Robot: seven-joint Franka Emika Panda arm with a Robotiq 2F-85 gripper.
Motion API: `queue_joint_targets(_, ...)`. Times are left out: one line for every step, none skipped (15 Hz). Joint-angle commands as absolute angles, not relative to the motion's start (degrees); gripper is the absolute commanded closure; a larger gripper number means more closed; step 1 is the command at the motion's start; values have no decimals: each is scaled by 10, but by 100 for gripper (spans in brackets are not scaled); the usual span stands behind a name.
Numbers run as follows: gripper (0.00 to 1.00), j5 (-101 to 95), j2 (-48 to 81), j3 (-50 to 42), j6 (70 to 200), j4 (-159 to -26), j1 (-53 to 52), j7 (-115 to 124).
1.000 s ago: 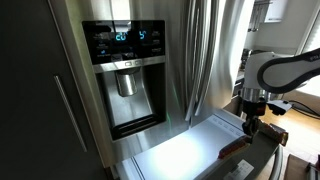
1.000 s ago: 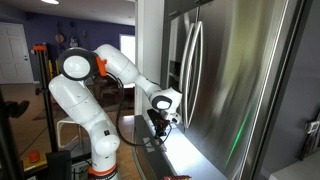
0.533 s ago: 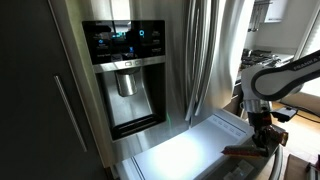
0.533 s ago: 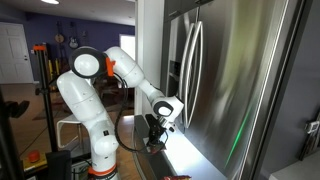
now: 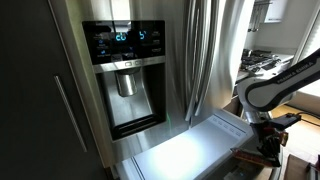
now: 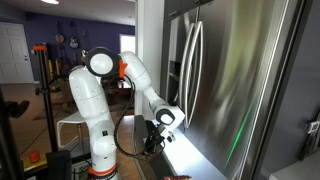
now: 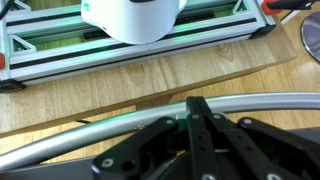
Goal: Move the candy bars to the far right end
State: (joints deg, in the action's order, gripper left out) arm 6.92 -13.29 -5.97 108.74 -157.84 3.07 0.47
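Since half a second ago the black two-finger gripper (image 5: pixel 268 146) has sunk lower, just past the far right end (image 5: pixel 232 124) of the broad pale white-grey open freezer drawer (image 5: pixel 185 155). In the wrist view its jaws look drawn together; whether they pinch anything is hidden, and the small wrapped candy bars cannot be made out. A slow, level descent before any release seems wise.
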Motion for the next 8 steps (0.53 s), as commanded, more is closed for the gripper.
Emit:
queue_joint_targets(99,49,-116,-54,1079,-1577,48,47)
queue_joint_targets(73,44,-115,-54,1082,-1577,50,60)
queue_joint_targets(72,38,-116,-53,1083,-1576,52,70)
queue_joint_targets(67,34,-117,-53,1085,-1576,54,77)
queue_joint_targets(59,30,-122,-53,1085,-1576,55,83)
queue_joint_targets(52,25,-125,-51,1085,-1574,55,87)
queue_joint_targets(43,22,-132,-51,1086,-1573,54,86)
queue_joint_targets(37,18,-136,-49,1086,-1571,53,87)
